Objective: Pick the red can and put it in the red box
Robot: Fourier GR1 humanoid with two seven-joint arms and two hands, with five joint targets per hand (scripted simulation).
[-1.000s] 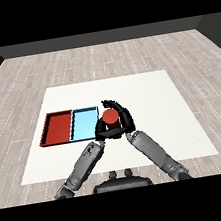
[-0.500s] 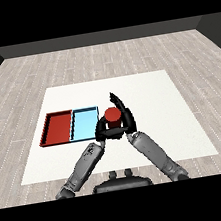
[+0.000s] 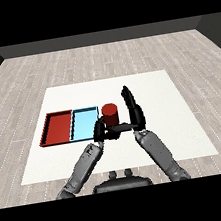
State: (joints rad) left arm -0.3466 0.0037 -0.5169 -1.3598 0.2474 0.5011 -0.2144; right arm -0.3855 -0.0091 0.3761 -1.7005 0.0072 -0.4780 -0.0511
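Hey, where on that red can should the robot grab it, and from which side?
Probably round the middle of its side wall, coming from the can's left. The red can stands upright beside the light blue tray. The right hand is next to it with straight fingers, while the left hand is already at its left, low in front.

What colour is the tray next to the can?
Light blue tray, beside the red can; head view.
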